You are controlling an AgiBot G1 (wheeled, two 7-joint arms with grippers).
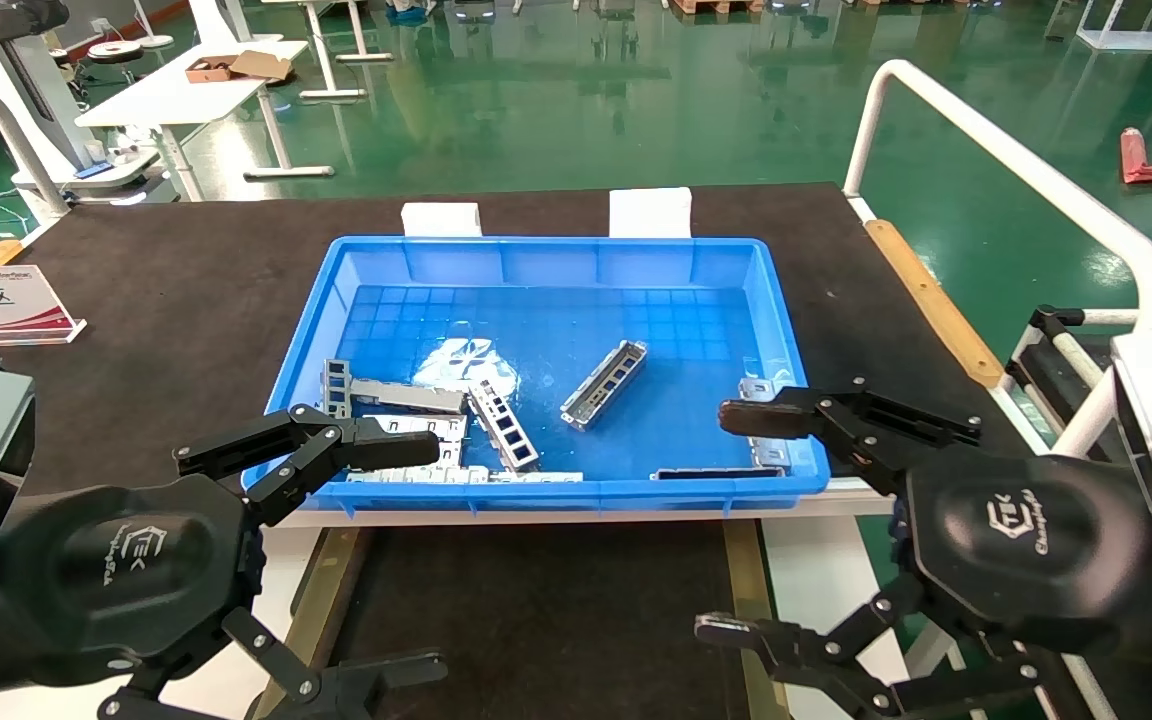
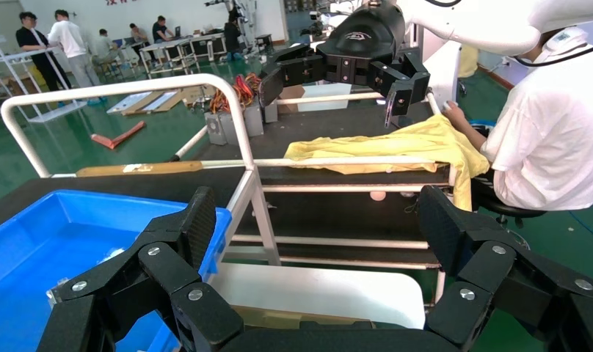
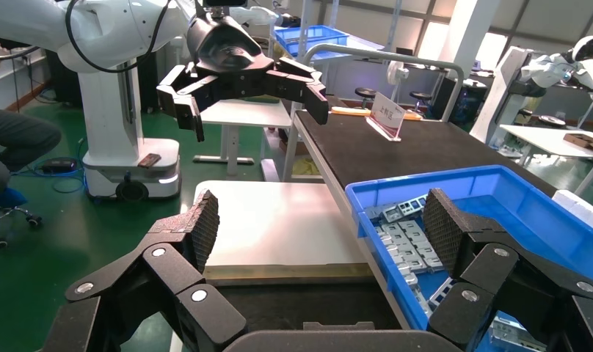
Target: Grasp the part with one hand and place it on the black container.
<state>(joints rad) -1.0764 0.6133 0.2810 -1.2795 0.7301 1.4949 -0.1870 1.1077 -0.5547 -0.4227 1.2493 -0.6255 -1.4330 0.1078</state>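
The black mat-covered table [image 1: 186, 290] carries the blue plastic bin [image 1: 796, 400], placed at the near edge so that both arms can reach into it. In front of it and lower lies the black container [image 1: 536, 610], with its brass-coloured frame [image 1: 741, 580] showing; nothing lies on it yet, so I judge the task is at its beginning.

The left gripper [image 1: 376, 560] and the right gripper [image 1: 751, 525] both hover over the container, just before the bin's near wall. Both have the fingers spread wide and hold nothing, probably a ready pose before one arm reaches in.

The part [image 1: 604, 384], a narrow channel strip with cutouts, lies alone and slanted on the bin floor, well apart from the pile of wider grey plates [image 1: 416, 440] at the left.

The head view and the right wrist view show this single part. The right wrist view shows the plates [image 3: 405, 238] and the left gripper [image 3: 242, 92] farther off; the left wrist view shows a seated person [image 2: 550, 125].
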